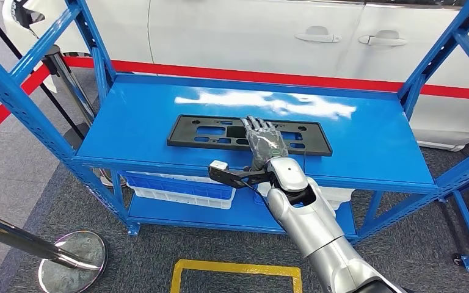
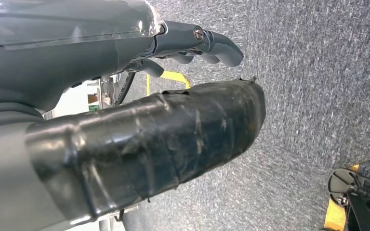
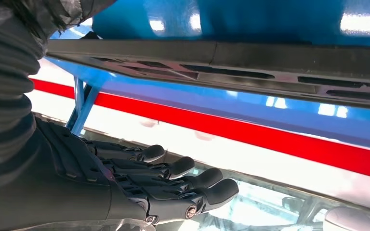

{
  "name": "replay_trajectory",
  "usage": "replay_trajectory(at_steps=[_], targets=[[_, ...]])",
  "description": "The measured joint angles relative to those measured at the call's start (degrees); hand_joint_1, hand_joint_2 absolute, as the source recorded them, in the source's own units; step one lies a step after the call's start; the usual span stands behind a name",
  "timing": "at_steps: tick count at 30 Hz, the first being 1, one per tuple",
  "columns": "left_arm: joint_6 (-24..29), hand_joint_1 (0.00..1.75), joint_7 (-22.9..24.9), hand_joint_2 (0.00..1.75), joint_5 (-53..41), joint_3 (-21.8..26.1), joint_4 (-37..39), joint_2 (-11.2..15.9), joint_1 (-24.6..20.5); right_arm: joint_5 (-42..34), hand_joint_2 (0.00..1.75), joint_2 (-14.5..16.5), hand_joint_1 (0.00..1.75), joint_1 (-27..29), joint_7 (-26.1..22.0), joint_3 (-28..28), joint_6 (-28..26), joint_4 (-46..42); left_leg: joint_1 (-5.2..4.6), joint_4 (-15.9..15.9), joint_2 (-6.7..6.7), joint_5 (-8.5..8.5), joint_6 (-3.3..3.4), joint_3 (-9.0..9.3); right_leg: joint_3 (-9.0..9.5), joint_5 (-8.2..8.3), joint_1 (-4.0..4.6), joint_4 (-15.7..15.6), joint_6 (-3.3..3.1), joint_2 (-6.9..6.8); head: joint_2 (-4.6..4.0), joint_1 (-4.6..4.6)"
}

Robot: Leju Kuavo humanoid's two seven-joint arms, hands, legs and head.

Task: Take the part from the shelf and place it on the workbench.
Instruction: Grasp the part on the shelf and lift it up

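1. Head view. The part (image 1: 248,135), a flat black slotted plate, lies lengthwise on the top deck of the blue shelf (image 1: 372,143), a little toward the front edge and well clear of the uprights. Judged: laid flat and square to the edge so a hand can come in from the front. The right hand (image 1: 264,141) is stretched forward over the middle of the plate, palm down, fingers straight and slightly fanned. It holds nothing. From this angle I cannot tell whether the fingertips touch the plate or hover just above it. A white car (image 1: 262,36) and a red barrier tape (image 1: 269,76) stand behind the shelf; white crates (image 1: 177,190) sit on the lower deck. No workbench to be seen here.

2. Left wrist view. The left hand (image 2: 139,91) hangs over grey carpet (image 2: 318,72), well away from the shelf. Thumb, wrapped in dark tape, sticks out straight; the fingers (image 2: 217,48) curl gently, apart from the thumb, nothing between them. Judged: idle, kept out of the way.

3. Right wrist view. The plate's edge (image 3: 212,60) runs across the frame against the blue deck. The right hand's fingers (image 3: 192,185) lie extended side by side, spread open and empty, set apart from that edge. Judged: the reach is in hand, the grasp not yet made.
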Motion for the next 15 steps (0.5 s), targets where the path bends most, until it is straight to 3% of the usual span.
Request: replay_trajectory(at_steps=[1,3,9,13,15], targets=[[0.0,0.0,0.0,0.0,-0.1,0.0,0.0,0.0,0.0,-0.3,0.87,0.0,0.0,-0.1,-0.3,0.0,0.1,0.2,0.0,0.0,0.0,0.0,0.0,0.0,0.0,0.0,0.0,0.0,0.0,0.0,0.0,0.0],[0.0,0.0,0.0,0.0,-0.2,0.0,0.0,0.0,0.0,-1.8,1.75,0.0,0.0,-0.4,-1.8,0.0,0.4,0.9,0.0,0.0,0.01,0.0,0.0,0.0,0.0,0.0,0.0,0.0,0.0,0.0,0.0,0.0],[0.0,0.0,-0.3,0.0,-0.3,0.0,0.0,0.2,0.0,-5.6,1.75,-0.2,0.0,-1.7,-4.7,0.0,-0.6,2.7,-0.27,0.1,0.01,-0.01,0.02,-0.03,0.01,0.06,-0.07,-0.1,0.09,0.0,0.0,0.0],[0.1,0.0,-0.3,0.0,-0.3,0.1,0.0,0.2,0.0,-8.6,0.0,-0.2,0.0,-1.7,-4.7,0.0,-0.8,2.6,-0.51,0.2,0.0,-0.04,0.1,-0.07,0.01,0.1,-0.27,-0.1,0.25,0.0,0.0,0.0],[0.1,0.0,-0.4,0.0,-0.3,0.1,0.0,0.3,0.0,-9.1,0.0,-0.2,0.0,-1.6,-4.2,0.0,-0.8,2.3,-0.65,0.2,-0.02,-0.08,0.3,-0.11,0.02,0.14,-0.42,-0.2,0.51,-0.01,0.0,0.0]])
